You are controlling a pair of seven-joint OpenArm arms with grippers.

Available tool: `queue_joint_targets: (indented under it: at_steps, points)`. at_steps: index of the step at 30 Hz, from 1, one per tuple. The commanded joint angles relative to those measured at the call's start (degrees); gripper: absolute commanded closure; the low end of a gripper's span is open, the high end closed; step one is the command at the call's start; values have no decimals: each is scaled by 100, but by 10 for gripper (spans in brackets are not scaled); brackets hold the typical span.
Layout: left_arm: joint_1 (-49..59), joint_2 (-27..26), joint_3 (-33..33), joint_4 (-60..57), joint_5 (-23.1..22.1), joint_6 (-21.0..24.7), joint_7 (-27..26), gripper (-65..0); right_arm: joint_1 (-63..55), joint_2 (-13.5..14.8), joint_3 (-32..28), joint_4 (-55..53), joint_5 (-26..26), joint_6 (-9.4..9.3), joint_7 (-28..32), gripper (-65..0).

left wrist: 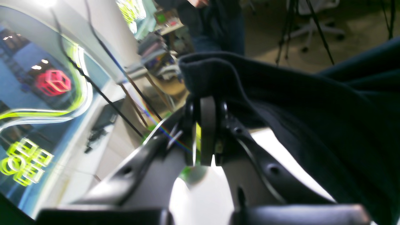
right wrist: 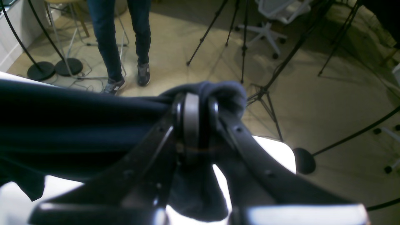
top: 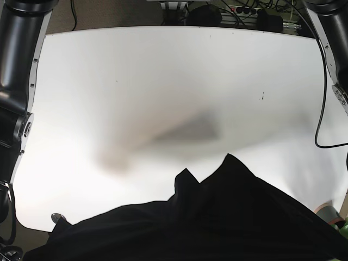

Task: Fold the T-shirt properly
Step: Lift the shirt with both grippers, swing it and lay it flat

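Left wrist: my left gripper [left wrist: 206, 131] is clamped on the T-shirt [left wrist: 312, 103], whose cloth runs off rightward. Right wrist: my right gripper [right wrist: 195, 125] pinches it too, fabric stretching leftward. Base: the shirt hangs over the table [top: 163, 81]'s near edge, long axis between my arms.

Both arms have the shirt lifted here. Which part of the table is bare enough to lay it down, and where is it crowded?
The white table is bare across its far and middle stretch, between the two arms at the side edges. Only the near edge is crowded: the dark T-shirt hangs there, gripped by the left tool and right tool.
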Motion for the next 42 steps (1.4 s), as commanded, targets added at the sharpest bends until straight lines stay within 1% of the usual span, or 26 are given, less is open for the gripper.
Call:
queue_joint_targets:
  at_steps: [1, 5, 9, 14, 20, 25, 27, 30, 32, 34, 37, 40, 42]
  points:
    - [80, -71, -39, 51, -34, 56, -128, 0, 138, 87, 71, 450, 30, -27, 183, -19]
    - [484, -71, -268, 130, -42, 56, -242, 0, -522, 95, 141, 1127, 30, -27, 8, -19]
    - [976, -71, -417, 148, -60, 56, -303, 0, -1164, 87, 431, 1531, 30, -27, -160, -19]
    - [1222, -71, -505, 139, -60, 56, -312, 0, -2113, 69, 845, 1953, 30, -27, -203, -19]
    - [2101, -62, -1270, 297, -60, 56, -312, 0, -3317, 34, 1407, 2560, 30, -27, -203, -19]
    - [2576, -53, -1296, 455, -60, 56, -321, 0, -4293, -221, 1864, 3140, 30, -27, -212, -19]
    - [2831, -45, -1349, 473, -60, 56, -321, 0, -4724, -274, 2014, 3421, 30, -27, -212, -19]
    - [3332, 8, -1736, 613, -60, 56, -321, 0, -5313, -494, 2172, 3764, 30, -27, -212, -19]
    - [3631, 210, -2079, 684, -60, 56, -321, 0, -5665, -643, 2330, 3922, 30, -27, -212, -19]
    - [3877, 360, -2263, 719, -51, 56, -321, 0, -5955, -810, 2445, 4019, 30, -27, -212, -19]
    - [4238, 439, -2448, 824, -60, 56, -321, 0, -6421, -1030, 2594, 4239, 30, -27, -203, -19]
    - [4739, 492, -2738, 992, -60, 56, -321, 0, -6851, -1197, 2761, 4388, 30, -27, -195, -19]
    - [4976, 641, -2887, 1053, -60, 56, -321, 0, -7045, -1294, 2875, 4406, 30, -19, -186, -19]
